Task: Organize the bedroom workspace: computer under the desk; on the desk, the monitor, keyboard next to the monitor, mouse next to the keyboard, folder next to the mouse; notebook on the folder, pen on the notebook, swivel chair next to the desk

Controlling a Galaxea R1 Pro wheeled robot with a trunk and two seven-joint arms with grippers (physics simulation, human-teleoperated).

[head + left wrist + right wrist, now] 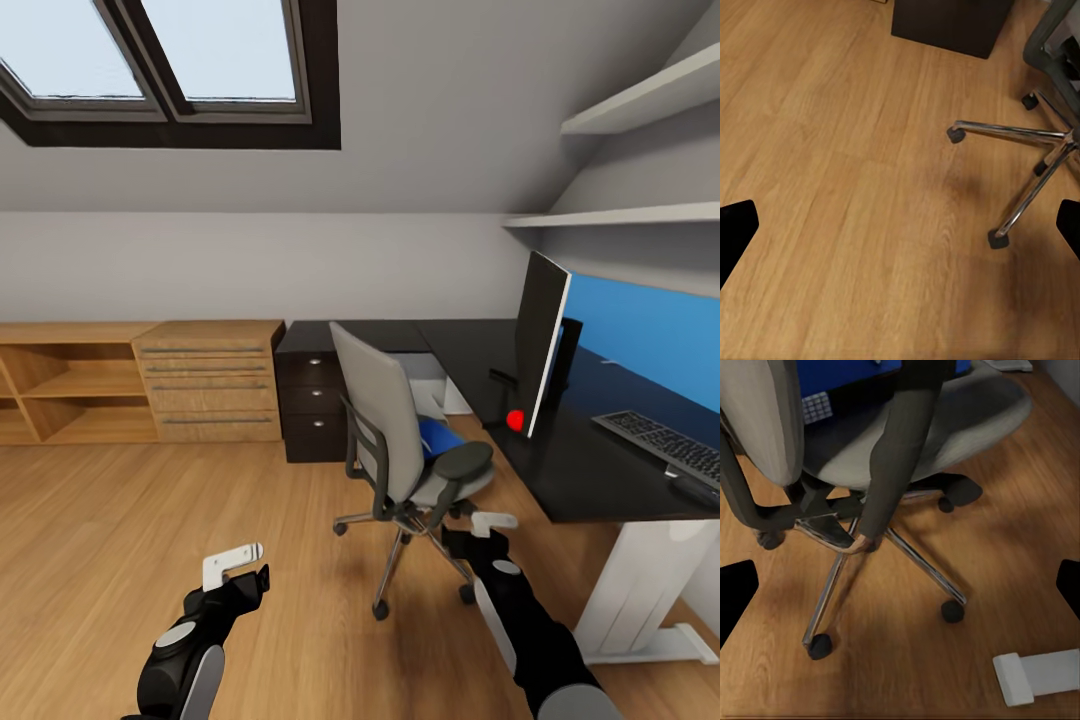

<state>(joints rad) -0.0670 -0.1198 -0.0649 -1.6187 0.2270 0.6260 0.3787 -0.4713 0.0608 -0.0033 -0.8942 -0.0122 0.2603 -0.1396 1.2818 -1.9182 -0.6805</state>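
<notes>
Under the sloped wall and its black-framed skylight (170,70), the desk (560,470) fills the right side, its black top running from the far corner toward the robot, with a blue back panel (640,330) behind and a white leg (640,590) at the near end. Along the far wall stand a low wooden cabinet (210,380) and open wooden shelving (60,385), then the black drawers (310,405) at the desk's far end; two white wall shelves (640,150) hang above. On the desk top the monitor (540,340) stands edge-on with a red dot at its lower corner, and the keyboard (660,445) lies nearer the back panel, with a small dark rounded thing, probably the mouse (693,490), at its near end. The swivel chair (400,450) stands on the plank floor (150,520) just off the desk's front edge, its grey back toward the robot, and the folder (438,436) lies blue on its seat, partly hidden by the backrest and the armrest (462,462). The right gripper (490,522) hovers low beside the chair's near armrest, fingers apart and holding nothing; the backrest and armrest stand between it and the folder. The left gripper (235,565) hangs over bare floor well left of the chair base (1020,161), likewise spread and empty
</notes>
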